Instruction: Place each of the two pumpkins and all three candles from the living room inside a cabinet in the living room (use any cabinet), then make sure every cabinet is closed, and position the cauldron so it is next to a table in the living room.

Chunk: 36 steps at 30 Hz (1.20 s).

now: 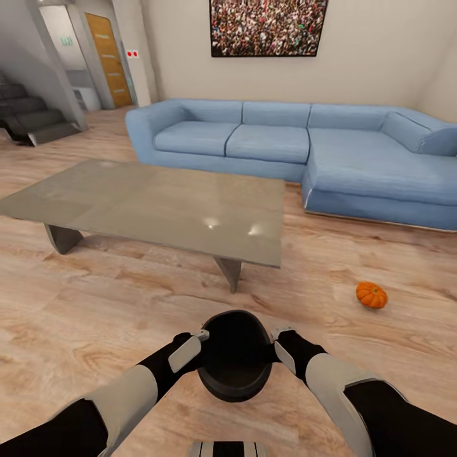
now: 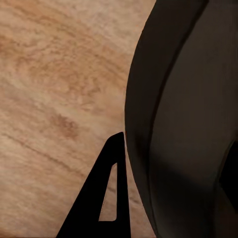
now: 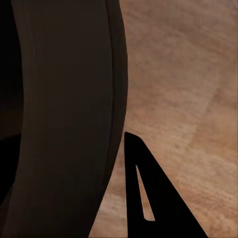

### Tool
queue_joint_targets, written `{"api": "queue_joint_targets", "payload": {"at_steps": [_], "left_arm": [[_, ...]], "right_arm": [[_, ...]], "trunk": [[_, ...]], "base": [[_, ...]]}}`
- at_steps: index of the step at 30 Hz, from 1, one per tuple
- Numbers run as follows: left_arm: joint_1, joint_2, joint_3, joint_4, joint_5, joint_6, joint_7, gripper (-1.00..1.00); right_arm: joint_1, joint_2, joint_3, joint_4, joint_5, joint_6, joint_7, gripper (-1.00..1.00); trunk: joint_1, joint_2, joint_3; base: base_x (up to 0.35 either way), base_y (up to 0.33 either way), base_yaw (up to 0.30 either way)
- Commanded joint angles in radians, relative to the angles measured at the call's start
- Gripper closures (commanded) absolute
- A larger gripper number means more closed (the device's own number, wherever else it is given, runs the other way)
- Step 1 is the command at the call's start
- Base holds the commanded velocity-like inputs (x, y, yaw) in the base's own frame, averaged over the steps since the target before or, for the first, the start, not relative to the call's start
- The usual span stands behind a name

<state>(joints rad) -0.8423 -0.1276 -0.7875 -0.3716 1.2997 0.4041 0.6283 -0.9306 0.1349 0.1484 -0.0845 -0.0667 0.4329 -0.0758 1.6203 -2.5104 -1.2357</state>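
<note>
Head view: round-bellied matte black cauldron [image 1: 235, 363] held low in front of the trunk, over pale wood-plank floor [image 1: 95, 317], mouth facing up. Left gripper [image 1: 202, 346] pressed against the cauldron's left rim, right gripper [image 1: 274, 346] against its right rim, both forearms angled inward. Just beyond the cauldron, long low coffee table with glossy grey-green top and wedge-shaped legs [image 1: 152, 206], near but apart from the pot. Small ribbed bright-orange pumpkin [image 1: 371, 294] lying on the floor to the right, well apart from the cauldron and from the table. Behind the table, light-blue L-shaped fabric sofa [image 1: 298, 143] along a beige wall, with dark-framed crowd picture [image 1: 268, 26] hanging above. Far left: dark staircase [image 1: 32, 117] and orange-brown wooden door [image 1: 109, 60].

Left wrist view: one black triangular finger [image 2: 106, 198] just beside the curved black wall of the cauldron [image 2: 183, 124], wood floor behind; second finger hidden by the pot's wall.

Right wrist view: same arrangement, one black finger [image 3: 153, 198] just outside the cauldron's wall [image 3: 64, 124], the other hidden. Cannot tell for sure, yet each pincer appears clamped across the rim.
</note>
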Motion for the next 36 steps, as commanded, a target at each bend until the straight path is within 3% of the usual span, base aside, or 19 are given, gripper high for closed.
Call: {"api": "queue_joint_targets", "payload": {"at_steps": [1,31,32,36], "left_arm": [[0.0,0.0,-0.001,0.0,-0.005,0.002,0.001,1.0],[0.0,0.0,0.004,0.0,-0.005,0.002,0.002,1.0],[0.0,0.0,0.003,0.0,-0.005,0.002,0.002,-1.0],[0.0,-0.001,0.002,0.0,-0.005,0.002,0.002,-1.0]], "right_arm": [[-0.001,0.0,-0.013,-0.001,-0.004,0.0,0.003,1.0],[-0.001,-0.001,-0.013,-0.002,-0.004,0.0,0.002,1.0],[-0.001,-0.001,-0.013,-0.002,-0.004,0.0,0.002,-1.0],[-0.001,0.0,-0.013,-0.001,-0.004,0.0,0.003,-1.0]], "trunk": [[0.0,0.0,0.001],[0.0,0.0,0.001],[0.0,0.0,0.001],[0.0,0.0,0.001]], "base": [[0.303,0.0,0.243],[0.057,0.0,0.007],[0.0,0.0,0.0],[0.0,0.0,0.0]]}}
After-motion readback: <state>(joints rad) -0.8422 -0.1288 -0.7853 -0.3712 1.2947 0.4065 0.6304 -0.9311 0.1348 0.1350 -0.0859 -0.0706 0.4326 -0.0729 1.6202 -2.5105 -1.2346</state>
